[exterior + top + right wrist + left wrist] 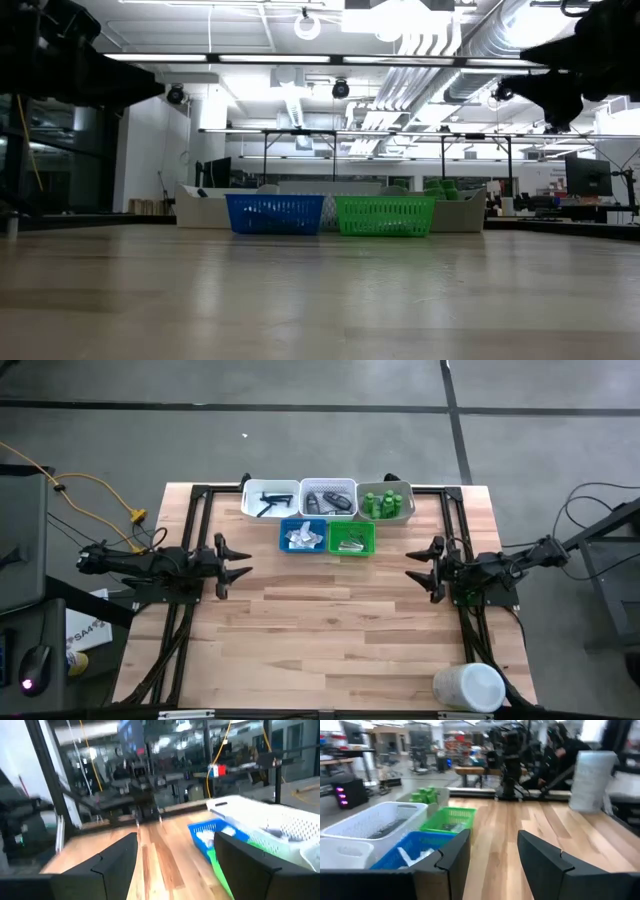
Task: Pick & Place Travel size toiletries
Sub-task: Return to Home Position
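Observation:
The toiletries lie sorted in trays at the table's far edge. Black sticks (268, 502) sit in the left white tray, dark grey pieces (328, 501) in the middle white tray, green bottles (385, 504) in the right one. White packets (301, 538) fill the blue tray (284, 526), and silvery items (350, 543) lie in the green tray (366, 527). My left gripper (238, 561) hovers open over the table's left side. My right gripper (418, 567) hovers open over the right side. Both point toward the table's middle and hold nothing.
A large white cylindrical container (468, 687) lies near the table's near right corner. Black frame rails (190, 520) run along the left and right sides under the arms. Bare wood (330, 630) spreads between the arms and toward the near edge.

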